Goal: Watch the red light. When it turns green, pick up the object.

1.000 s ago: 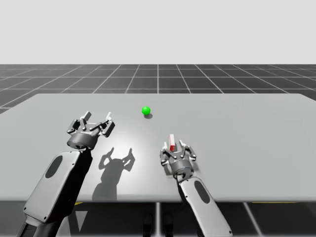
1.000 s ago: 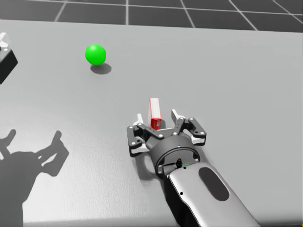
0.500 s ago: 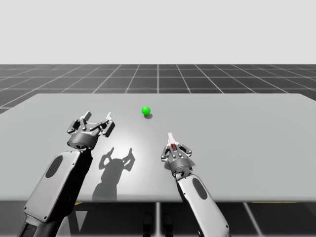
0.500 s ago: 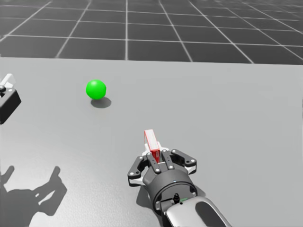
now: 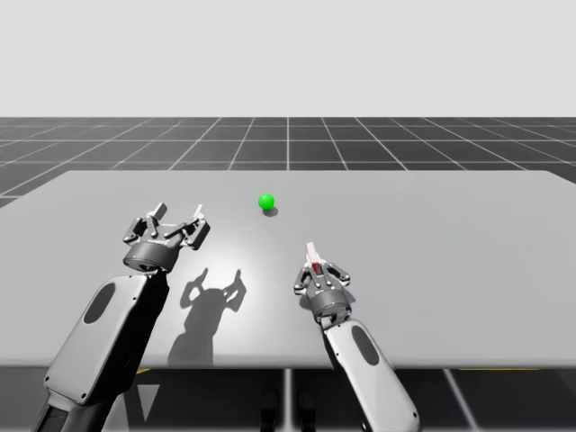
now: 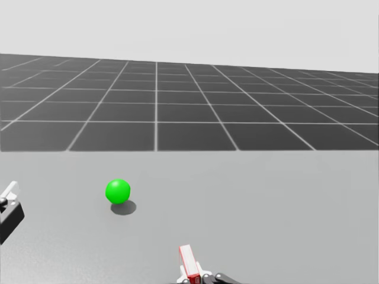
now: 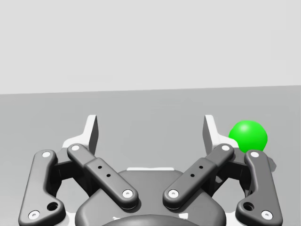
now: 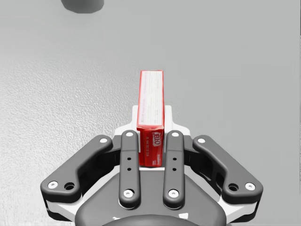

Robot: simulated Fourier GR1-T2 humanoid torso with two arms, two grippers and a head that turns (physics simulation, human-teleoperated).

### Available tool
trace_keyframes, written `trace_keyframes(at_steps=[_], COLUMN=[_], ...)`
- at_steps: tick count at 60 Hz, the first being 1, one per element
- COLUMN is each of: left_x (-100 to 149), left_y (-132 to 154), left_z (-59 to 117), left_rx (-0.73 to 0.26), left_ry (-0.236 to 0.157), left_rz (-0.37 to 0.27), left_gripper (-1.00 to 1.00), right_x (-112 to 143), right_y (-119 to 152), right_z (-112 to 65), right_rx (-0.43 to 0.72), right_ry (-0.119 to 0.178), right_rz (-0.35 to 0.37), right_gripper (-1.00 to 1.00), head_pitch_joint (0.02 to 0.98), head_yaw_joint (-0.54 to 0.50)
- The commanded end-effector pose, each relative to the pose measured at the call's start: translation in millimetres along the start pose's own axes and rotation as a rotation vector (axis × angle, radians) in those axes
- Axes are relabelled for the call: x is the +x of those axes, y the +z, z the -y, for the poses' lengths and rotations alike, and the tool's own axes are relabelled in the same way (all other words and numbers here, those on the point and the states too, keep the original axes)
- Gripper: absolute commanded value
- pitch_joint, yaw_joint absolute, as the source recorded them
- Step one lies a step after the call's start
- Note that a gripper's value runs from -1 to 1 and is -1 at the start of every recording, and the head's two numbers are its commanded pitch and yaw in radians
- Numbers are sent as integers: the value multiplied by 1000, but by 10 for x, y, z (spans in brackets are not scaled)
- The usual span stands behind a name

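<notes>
Light point(image 5: 265, 202) green; right gripper point(image 8: 150, 141) clamped on red box point(image 8: 151, 101) at its near end; left gripper point(image 7: 150, 134) spread, empty; risk: end-held box may pivot or slip during lift.

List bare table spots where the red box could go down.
Widest bare stretch: table from my right tool, shut on the red box, out to the right edge. Also bare: the strip behind the green ball to the far edge, and the middle between my two arms. Tightest: between my open left tool and the ball.
</notes>
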State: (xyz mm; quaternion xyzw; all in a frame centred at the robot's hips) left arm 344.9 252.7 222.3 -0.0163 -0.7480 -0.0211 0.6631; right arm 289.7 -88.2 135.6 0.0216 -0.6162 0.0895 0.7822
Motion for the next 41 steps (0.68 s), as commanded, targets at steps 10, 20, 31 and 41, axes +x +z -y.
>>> trace_keyframes(at_steps=[10,20,31,41], left_x=[-1,-7,-6,-6], left_y=[-1,0,0,0], left_z=[-3,-1,-2,-2], left_rx=[1,4,4,4], left_ry=[0,1,2,2], left_rz=[0,-1,-1,-1], left_gripper=[-1000,-1000,-1000,-1000], right_x=[342,681,1167,1674], right_y=[41,-5,45,204], right_z=[220,380,539,674], right_rx=[-70,-103,-139,-158], right_ry=[20,27,30,-8], right_rz=[128,240,383,514], right_gripper=[1000,1000,1000,1000], head_pitch_joint=[398,391,384,373], head_yaw_joint=[-119,-119,-123,-125])
